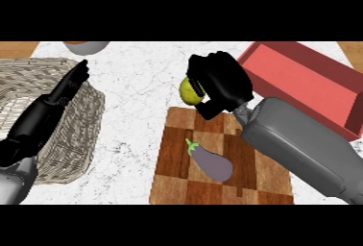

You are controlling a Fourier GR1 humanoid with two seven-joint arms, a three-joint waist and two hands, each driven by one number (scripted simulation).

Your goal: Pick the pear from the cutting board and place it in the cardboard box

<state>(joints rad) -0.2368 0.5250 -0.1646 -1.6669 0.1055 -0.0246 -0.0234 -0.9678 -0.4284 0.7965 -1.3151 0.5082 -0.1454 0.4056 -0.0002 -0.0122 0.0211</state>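
A purple eggplant (212, 164) lies on the brown wooden cutting board (212, 185). Beyond its far edge, the right hand (221, 79) has its fingers curled around the yellow-green pear (188, 91), above the white marble tabletop (135, 110), beside the red open box (312, 86). The left hand (67, 86) rests straight-fingered over the woven wicker basket (71, 144).

White marbled tabletop (135, 96) with grey veining; wooden strips visible at top left (18, 48) and top right corners. Lighting even.
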